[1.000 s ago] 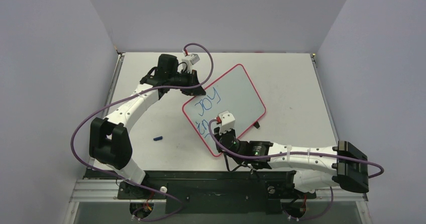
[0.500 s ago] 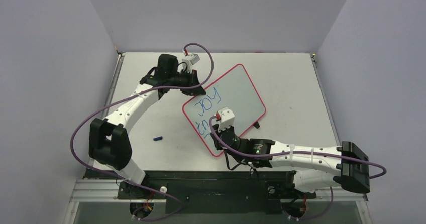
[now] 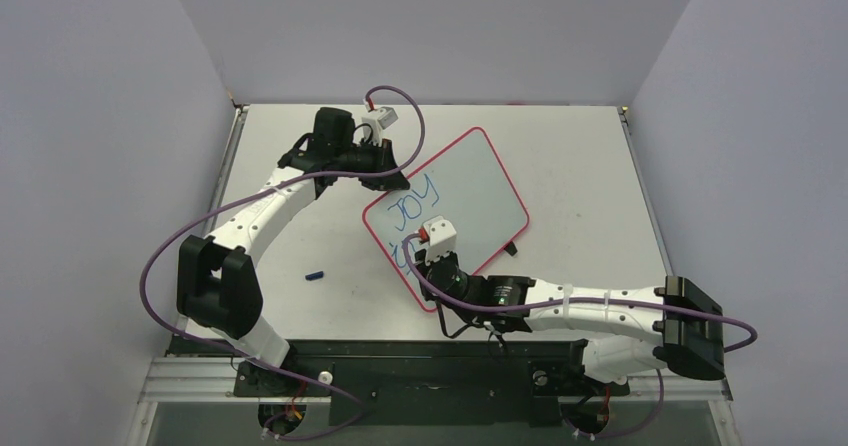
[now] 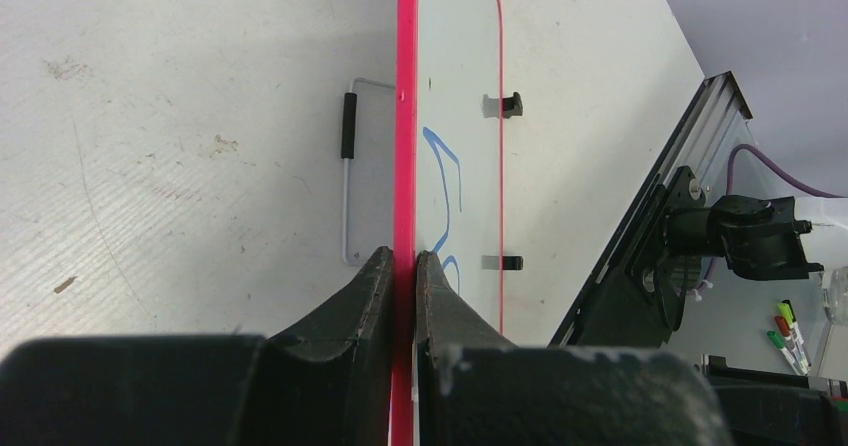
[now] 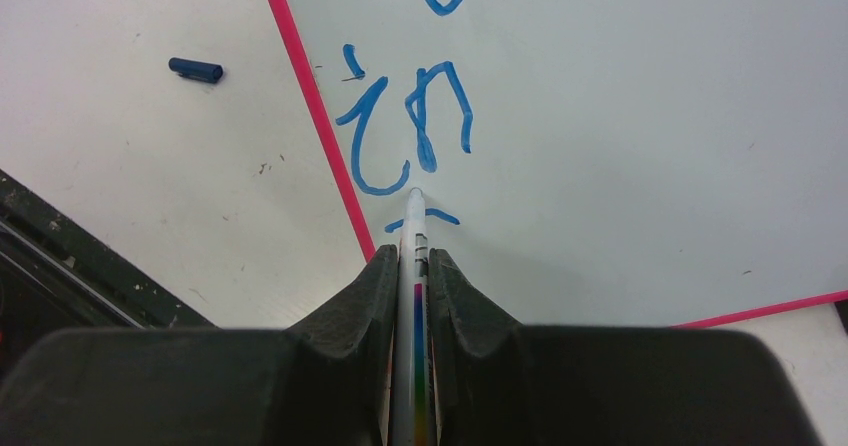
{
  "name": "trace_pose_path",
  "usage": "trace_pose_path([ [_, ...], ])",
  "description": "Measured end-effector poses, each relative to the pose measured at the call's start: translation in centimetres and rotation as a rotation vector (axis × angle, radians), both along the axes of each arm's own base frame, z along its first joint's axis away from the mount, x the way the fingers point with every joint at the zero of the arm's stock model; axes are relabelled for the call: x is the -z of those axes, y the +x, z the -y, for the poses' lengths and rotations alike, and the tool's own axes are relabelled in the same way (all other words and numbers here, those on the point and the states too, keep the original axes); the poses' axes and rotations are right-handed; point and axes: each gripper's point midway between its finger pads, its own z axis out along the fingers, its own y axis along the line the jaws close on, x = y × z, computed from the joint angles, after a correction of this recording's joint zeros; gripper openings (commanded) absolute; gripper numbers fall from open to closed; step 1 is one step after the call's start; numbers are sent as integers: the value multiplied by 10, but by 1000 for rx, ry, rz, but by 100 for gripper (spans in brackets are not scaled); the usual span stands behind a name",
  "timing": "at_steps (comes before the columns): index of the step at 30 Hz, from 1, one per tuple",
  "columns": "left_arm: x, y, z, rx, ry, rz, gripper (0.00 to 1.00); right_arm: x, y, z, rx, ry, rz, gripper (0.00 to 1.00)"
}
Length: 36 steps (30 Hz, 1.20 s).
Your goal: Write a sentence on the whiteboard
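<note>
The whiteboard (image 3: 470,191), white with a thin red-pink frame, lies tilted on the table. Blue writing reads "JOY" on its upper left and "in" below it (image 5: 405,121). My left gripper (image 3: 392,178) is shut on the board's upper-left edge; in the left wrist view its jaws pinch the red frame (image 4: 405,116). My right gripper (image 3: 425,263) is shut on a white marker (image 5: 413,256) with a rainbow stripe. The marker's tip touches the board just below "in", on a short blue stroke.
A blue marker cap (image 3: 316,275) lies on the table left of the board, also in the right wrist view (image 5: 195,69). The board's two black feet (image 4: 510,104) sit on its lower-right long edge. The black front rail (image 3: 420,361) runs along the near edge.
My right gripper has moved left and slightly up along the board's lower-left part with the marker. The left gripper and the board have not moved.
</note>
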Motion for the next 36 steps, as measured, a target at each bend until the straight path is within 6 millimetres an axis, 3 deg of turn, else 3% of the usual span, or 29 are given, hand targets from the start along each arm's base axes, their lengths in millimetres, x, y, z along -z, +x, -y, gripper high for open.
trace_pose_path([
  [12,1,0,0,1,3,2,0,4,-4,1,5,23,-13,0],
  [28,-1,-1,0,3,1,6,0,35,-29,22,1,4,-77,0],
  [36,-2,-2,-1,3,1,7,0,42,-30,33,23,-22,-85,0],
])
